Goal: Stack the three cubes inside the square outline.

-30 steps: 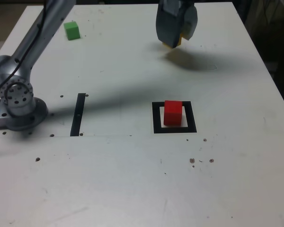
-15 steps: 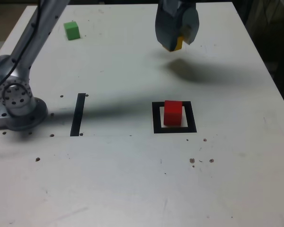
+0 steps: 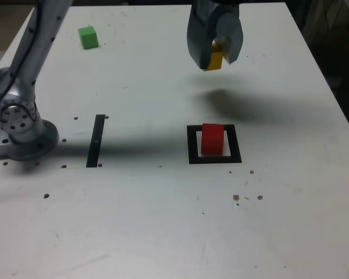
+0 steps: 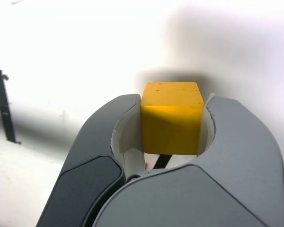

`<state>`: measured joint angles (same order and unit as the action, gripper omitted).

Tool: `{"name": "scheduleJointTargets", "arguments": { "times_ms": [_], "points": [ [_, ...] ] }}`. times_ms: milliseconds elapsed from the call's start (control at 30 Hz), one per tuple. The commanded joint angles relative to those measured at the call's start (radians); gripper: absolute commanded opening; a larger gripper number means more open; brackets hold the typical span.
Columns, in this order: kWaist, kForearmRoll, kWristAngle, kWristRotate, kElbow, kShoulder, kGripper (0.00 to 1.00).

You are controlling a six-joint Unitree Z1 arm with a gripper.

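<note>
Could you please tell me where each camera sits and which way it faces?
Exterior view: off the arm, above the table, looking down at a slant; it shows the arm's base, part of the arm and the gripper.
Wrist view: on the wrist, looking along the gripper's two jaws toward the table; only the gripper shows of the robot.
Both share the yellow cube held between the jaws, the narrow black strip and the tabletop.

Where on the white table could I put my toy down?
There's bare table between the green cube and the black strip. It's crowded around the red cube in the square outline, with the yellow cube held nearby.
</note>
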<state>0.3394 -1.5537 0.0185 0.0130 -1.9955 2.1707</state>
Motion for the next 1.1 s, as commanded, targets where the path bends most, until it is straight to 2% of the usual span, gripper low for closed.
{"name": "scheduleJointTargets", "arguments": {
  "times_ms": [0, 300, 600, 767, 1067],
  "points": [
    [-0.022, 0.000, -0.002, 0.002, 0.019, -0.029, 0.32],
    [-0.126, 0.050, -0.002, 0.002, 0.121, -0.111, 0.32],
    [-0.236, 0.150, -0.013, -0.004, 0.259, -0.187, 0.32],
    [-0.293, 0.205, -0.012, -0.026, 0.327, -0.208, 0.32],
    [-0.384, 0.257, -0.010, -0.068, 0.402, -0.222, 0.32]
  ]
}}
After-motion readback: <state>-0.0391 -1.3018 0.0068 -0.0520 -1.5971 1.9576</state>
